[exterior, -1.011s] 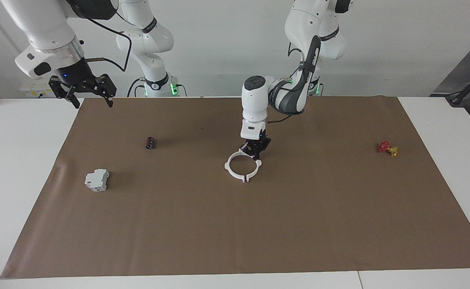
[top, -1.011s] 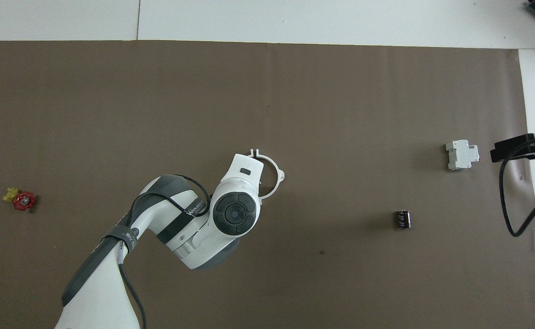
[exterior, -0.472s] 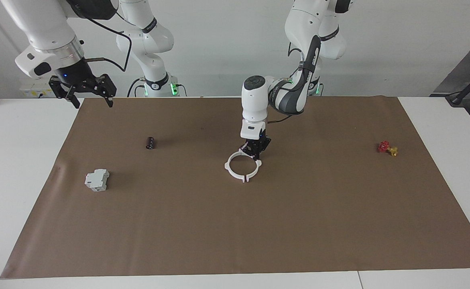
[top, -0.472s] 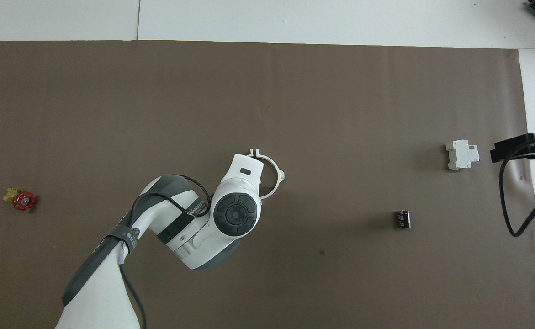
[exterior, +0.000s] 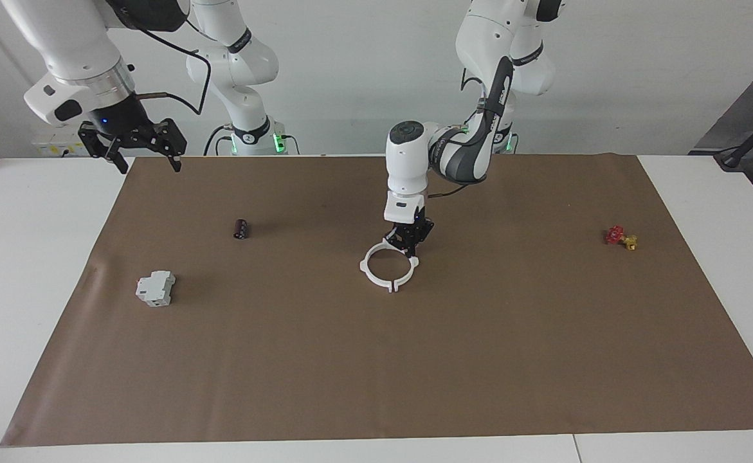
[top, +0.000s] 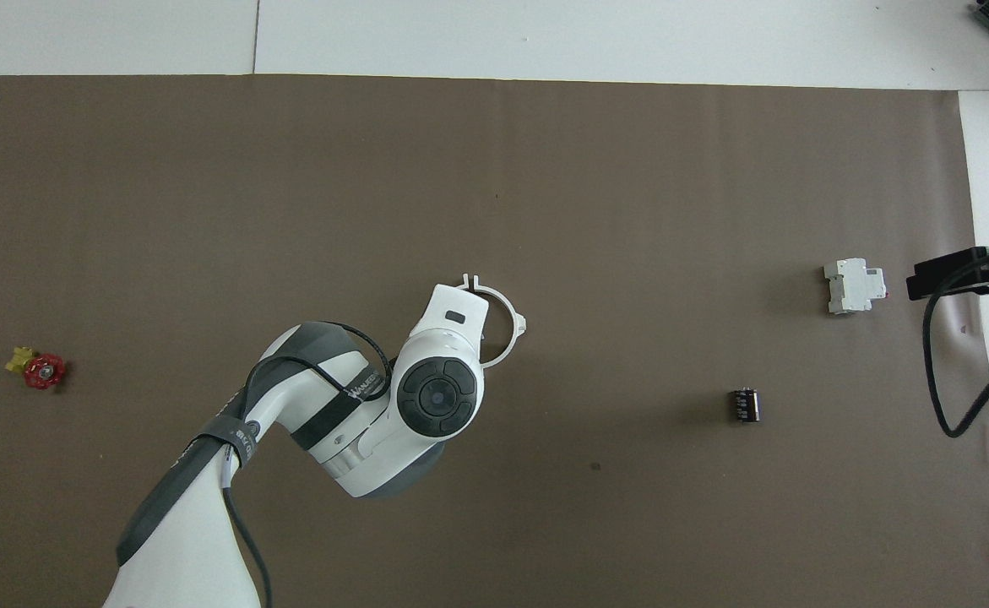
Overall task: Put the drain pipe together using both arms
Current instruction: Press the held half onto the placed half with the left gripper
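Two white half-rings lie joined as one ring [exterior: 389,269] near the middle of the brown mat [exterior: 415,360], tabs meeting at the end farther from the robots. The left gripper [exterior: 408,247] stands upright at the ring's nearer rim, fingers pinched together on the white plastic there; from overhead the left arm [top: 359,414] covers most of the ring. The right gripper [exterior: 135,146] hangs in the air over the middle of the mat's edge at the right arm's end, jaws spread wide, holding nothing; that arm waits. A black cylinder [exterior: 240,228] and a grey-white block [exterior: 155,288] lie toward the right arm's end, well apart from the ring. A small red-and-yellow piece [exterior: 620,238] sits toward the left arm's end.
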`<state>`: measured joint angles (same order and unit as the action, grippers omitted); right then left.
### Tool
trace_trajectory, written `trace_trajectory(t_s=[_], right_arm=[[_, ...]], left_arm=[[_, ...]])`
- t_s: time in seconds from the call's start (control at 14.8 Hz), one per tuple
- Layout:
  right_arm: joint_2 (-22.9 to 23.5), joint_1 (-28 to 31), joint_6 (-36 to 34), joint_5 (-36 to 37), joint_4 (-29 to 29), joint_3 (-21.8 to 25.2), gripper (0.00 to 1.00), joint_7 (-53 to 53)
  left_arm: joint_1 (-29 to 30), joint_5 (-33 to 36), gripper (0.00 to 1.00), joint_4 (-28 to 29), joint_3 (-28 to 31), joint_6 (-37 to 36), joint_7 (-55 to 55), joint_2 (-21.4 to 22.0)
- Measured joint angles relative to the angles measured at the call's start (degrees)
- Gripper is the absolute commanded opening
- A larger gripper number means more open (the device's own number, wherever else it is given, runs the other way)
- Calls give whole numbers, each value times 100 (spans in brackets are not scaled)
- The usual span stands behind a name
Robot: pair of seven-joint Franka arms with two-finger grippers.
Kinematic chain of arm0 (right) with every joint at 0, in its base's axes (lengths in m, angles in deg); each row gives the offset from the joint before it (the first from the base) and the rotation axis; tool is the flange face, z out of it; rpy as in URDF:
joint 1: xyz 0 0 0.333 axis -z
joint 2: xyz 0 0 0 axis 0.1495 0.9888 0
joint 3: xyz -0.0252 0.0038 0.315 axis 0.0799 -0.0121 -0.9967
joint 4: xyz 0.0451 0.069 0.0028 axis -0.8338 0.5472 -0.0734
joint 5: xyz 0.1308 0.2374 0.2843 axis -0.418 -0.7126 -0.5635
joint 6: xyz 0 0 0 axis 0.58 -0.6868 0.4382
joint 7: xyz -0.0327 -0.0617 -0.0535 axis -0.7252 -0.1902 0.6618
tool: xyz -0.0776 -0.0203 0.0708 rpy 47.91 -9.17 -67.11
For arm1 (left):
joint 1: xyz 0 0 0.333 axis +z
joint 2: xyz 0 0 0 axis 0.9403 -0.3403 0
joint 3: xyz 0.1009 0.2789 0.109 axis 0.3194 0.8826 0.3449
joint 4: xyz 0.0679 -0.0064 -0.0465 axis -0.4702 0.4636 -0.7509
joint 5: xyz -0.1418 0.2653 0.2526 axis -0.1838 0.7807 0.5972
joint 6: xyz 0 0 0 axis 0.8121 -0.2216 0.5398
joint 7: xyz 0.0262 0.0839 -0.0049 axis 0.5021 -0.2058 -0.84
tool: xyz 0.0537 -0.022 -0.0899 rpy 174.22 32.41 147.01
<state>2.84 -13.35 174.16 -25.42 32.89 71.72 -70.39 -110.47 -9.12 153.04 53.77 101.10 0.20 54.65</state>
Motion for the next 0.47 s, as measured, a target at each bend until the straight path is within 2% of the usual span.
trace_trajectory(t_s=[0.47], right_arm=[[0,0,0,0,0,0,100,0]], left_arm=[[-51,7,0,-16,9,-23,0,-13]])
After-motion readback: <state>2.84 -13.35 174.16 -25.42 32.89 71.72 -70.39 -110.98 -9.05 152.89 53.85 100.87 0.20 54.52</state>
